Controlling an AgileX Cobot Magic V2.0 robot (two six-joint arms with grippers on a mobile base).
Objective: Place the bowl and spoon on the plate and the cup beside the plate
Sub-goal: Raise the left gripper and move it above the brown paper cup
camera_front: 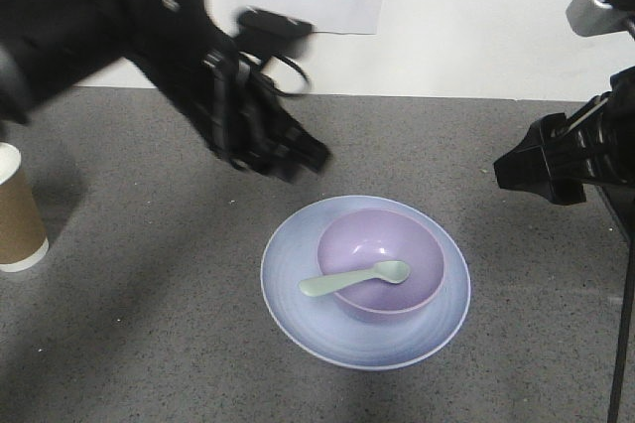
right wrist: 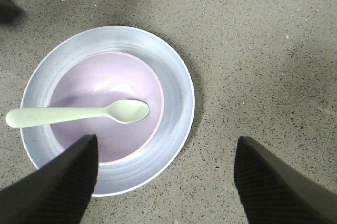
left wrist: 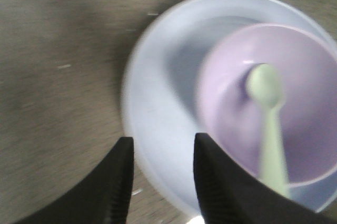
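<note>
Grey speckled table [camera_front: 149, 344], white wall [camera_front: 476, 26] behind, and here is the layout. The plate [camera_front: 298, 304] sits mid-table. The bowl [camera_front: 397, 239] is on it, and the spoon [camera_front: 355, 280] has its head in the bowl with the handle poking out over the bowl's rim, above the plate. The cup [camera_front: 18, 210] stands upright at the left edge of the front view, well apart from the plate.

Up top, the left gripper [left wrist: 164, 145] hovers near the plate's rim. Its fingers [left wrist: 118, 182] are parted by a modest gap, holding nothing and touching nothing. Over on the other side, the right gripper [right wrist: 167, 145] hangs above the table just beside the plate, with its fingers [right wrist: 63, 182] spread wide and empty too.

Only the front view catches the cup; both wrist views miss it. The left wrist view is blurred. The right wrist view is sharp, looking straight down on the spoon lying across the bowl.
</note>
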